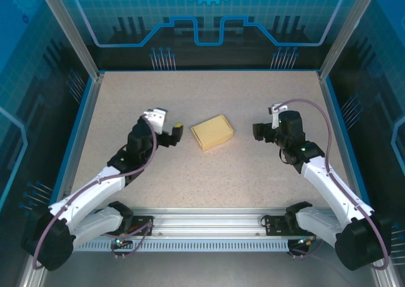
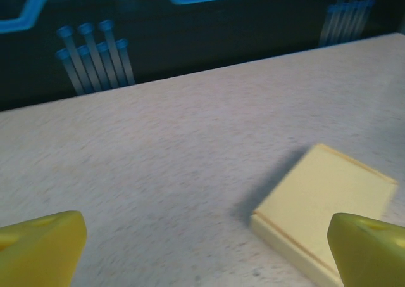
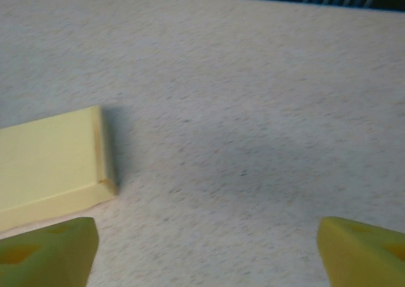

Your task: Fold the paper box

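Lying as a low, pale yellow block near the middle of the speckled table [image 1: 190, 192], the paper box [image 1: 212, 132] is seen from above between the two arms. Its long axis is set roughly left to right, slightly skewed, with the right end turned a little farther from the arm bases. The left gripper [image 2: 205, 261] is spread wide with nothing between its yellow fingertips [image 2: 41, 246]. The box is placed ahead and to its right, partly covered by one fingertip. The right gripper [image 3: 205, 258] is likewise wide apart and empty, with the box ahead and to its left. No contact with the card is made by either. The left gripper is judged the nearer — just beside the box's short left end — while the right is set somewhat farther off.
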Action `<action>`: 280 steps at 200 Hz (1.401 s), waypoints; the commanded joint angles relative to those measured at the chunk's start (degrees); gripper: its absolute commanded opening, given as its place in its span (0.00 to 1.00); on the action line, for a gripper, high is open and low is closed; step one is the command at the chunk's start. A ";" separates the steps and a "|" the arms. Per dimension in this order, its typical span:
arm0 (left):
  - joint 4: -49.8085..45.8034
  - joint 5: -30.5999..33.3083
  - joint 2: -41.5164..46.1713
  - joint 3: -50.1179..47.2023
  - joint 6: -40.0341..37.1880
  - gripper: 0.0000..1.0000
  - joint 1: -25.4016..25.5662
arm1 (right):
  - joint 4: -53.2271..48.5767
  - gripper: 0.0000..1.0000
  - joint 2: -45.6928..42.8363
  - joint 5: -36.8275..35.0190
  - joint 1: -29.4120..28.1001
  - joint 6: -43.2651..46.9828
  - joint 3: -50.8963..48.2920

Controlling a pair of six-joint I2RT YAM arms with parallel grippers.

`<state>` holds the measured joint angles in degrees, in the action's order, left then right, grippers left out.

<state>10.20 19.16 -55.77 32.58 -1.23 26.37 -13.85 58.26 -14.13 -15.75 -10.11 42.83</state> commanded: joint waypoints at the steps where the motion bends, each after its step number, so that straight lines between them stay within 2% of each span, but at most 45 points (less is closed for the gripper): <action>1: 1.75 4.60 3.11 -3.87 4.13 0.99 -5.20 | 5.71 0.98 1.22 -8.25 1.81 -2.97 -1.78; 25: 3.56 4.53 2.69 -6.58 4.03 0.99 -12.29 | 9.88 1.00 4.56 -14.15 3.09 -4.38 -3.23; 50: 8.76 2.66 -1.88 -8.37 3.70 0.99 -18.11 | 15.92 1.00 8.79 -18.45 4.27 -5.38 -6.05; 78: 18.32 0.30 -9.75 -10.22 3.72 0.99 -22.53 | 21.27 1.00 14.24 -17.97 5.91 -3.47 -7.15; 103: 25.77 -5.18 -18.33 -10.27 4.63 0.99 -25.19 | 27.88 1.00 18.86 -16.87 5.77 1.61 -8.29; 118: 34.67 -8.54 -23.28 -11.69 3.88 0.99 -25.79 | 35.04 1.00 21.17 -15.32 5.64 4.02 -10.92; 133: 38.58 -9.33 -26.85 -11.51 3.44 0.99 -26.07 | 37.25 1.00 21.38 -13.23 5.47 5.07 -11.93; 142: 39.36 -9.99 -29.40 -11.04 3.78 0.99 -26.41 | 42.38 1.00 21.12 -12.37 5.42 6.55 -13.87; 155: 45.33 -11.77 -33.49 -11.78 2.62 0.99 -26.38 | 47.27 1.00 20.48 -11.27 5.44 8.43 -16.21; 165: 42.29 -12.44 -32.53 -11.09 2.87 0.99 -26.44 | 50.24 1.00 20.33 -10.43 5.69 9.20 -17.64; 190: 42.47 -15.51 -33.13 -10.60 1.35 0.99 -26.37 | 56.65 1.00 23.58 -8.01 6.08 10.47 -19.21; 199: 41.80 -15.64 -32.92 -10.48 1.41 0.99 -26.37 | 57.50 1.00 25.47 -7.51 6.38 10.85 -18.57; 207: 42.27 -15.64 -33.06 -10.58 1.33 0.99 -26.41 | 54.36 1.00 25.17 -5.87 7.05 10.10 -17.51; 223: 42.16 -15.64 -33.00 -10.59 1.41 0.99 -26.42 | 56.30 1.00 25.39 -2.19 9.25 8.79 -18.61; 237: 42.17 -15.63 -33.00 -10.59 1.32 0.99 -26.37 | 63.51 1.00 29.16 -0.83 9.96 9.24 -20.15; 247: 42.02 -15.63 -32.99 -10.60 1.32 0.99 -26.37 | 57.59 1.00 27.47 0.67 10.65 8.14 -19.06; 255: 42.07 -15.61 -33.05 -10.60 1.31 0.99 -26.39 | 60.81 1.00 28.28 1.57 10.90 8.67 -19.65; 262: 42.03 -15.56 -33.00 -10.55 1.32 0.99 -26.37 | 58.28 1.00 27.64 1.85 11.00 8.20 -19.13; 280: 42.03 -15.54 -32.99 -10.59 1.31 0.99 -26.37 | 59.35 1.00 27.88 2.09 11.11 8.34 -19.37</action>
<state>50.04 5.02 -88.68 21.61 1.15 0.54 42.15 85.86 -14.74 -5.48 -1.26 23.88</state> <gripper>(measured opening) 0.989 0.997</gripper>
